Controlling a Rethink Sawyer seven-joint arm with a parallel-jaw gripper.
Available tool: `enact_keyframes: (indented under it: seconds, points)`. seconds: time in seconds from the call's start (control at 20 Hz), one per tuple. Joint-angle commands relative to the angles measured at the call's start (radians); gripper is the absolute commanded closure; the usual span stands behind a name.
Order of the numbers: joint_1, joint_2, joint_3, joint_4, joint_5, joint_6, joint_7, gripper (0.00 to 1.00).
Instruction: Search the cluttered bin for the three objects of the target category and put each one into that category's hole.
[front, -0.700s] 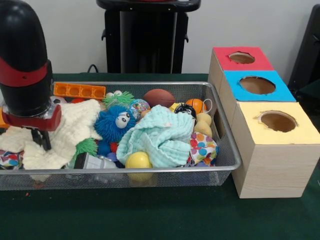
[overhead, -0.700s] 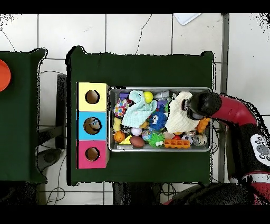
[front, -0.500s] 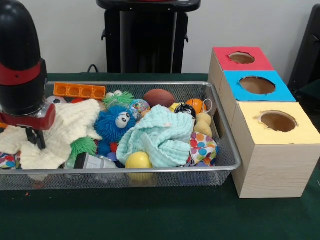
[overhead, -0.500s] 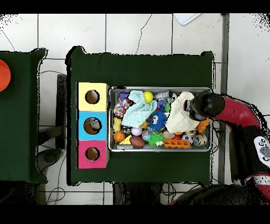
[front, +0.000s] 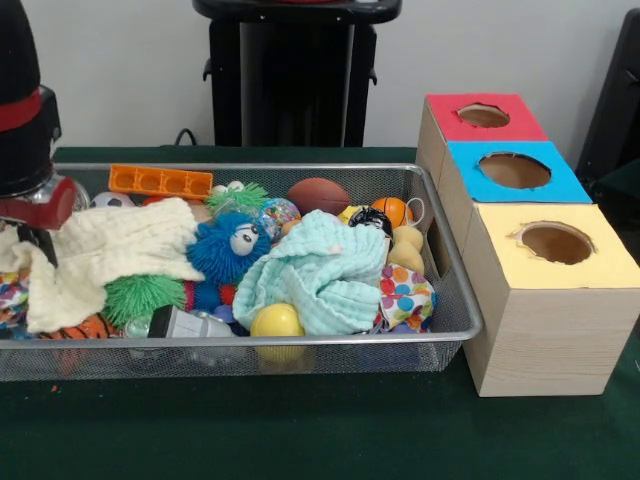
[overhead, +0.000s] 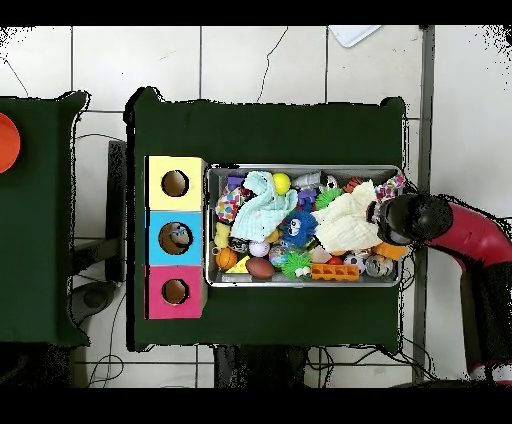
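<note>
- The end effector (front: 38, 243) hangs at the left end of the wire mesh bin (front: 455, 300) in the front view, its dark tips pinched on the edge of a cream cloth (front: 105, 255), which stretches from there toward the middle of the bin.
- From overhead, the red and black arm (overhead: 455, 228) reaches across the bin's short end, its black head over the rim beside the cream cloth (overhead: 348, 220).
- A blue fuzzy toy with googly eyes (front: 226, 248) sits just beside the cream cloth; a green spiky ball (front: 144, 296) shows below the cloth's lower edge.
- A pale teal cloth (front: 315, 275) lies heaped in the middle of the bin, with a yellow ball (front: 276, 321) touching its near edge against the front wall.
- A brown football (front: 318, 195) rests near the far wall, an orange basketball (front: 394, 211) close to it, and an orange segmented tray (front: 159, 181) lies along the far rim.
- A polka-dot cloth (front: 406, 296) is tucked into the bin's near right corner.
- Three wooden boxes stand in a row on the green worktop (front: 300, 430), just beside the bin's right end: the red-topped box (front: 480, 120) farthest, the blue-topped box (front: 515, 172) in the middle, the yellow-topped box (front: 555, 250) nearest, each with a round hole in its lid.
- Overhead, something dark and blue shows inside the blue-topped box's hole (overhead: 176, 237); what it is cannot be made out.
</note>
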Motion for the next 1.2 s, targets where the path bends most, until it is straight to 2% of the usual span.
enact_keyframes:
  seconds: [0.05,0.25,0.55,0.95,1.2]
  points:
    - [0.013,-0.135,0.041,0.145,-0.014,0.063,-0.141,1.00]
    - [0.064,-0.226,0.027,0.210,0.008,0.095,-0.077,1.00]
    - [0.137,-0.269,0.013,0.253,0.040,0.098,0.032,1.00]
    - [0.266,-0.252,-0.034,0.266,0.100,0.049,0.206,1.00]
    - [0.330,-0.243,-0.078,0.268,0.143,0.028,0.261,1.00]
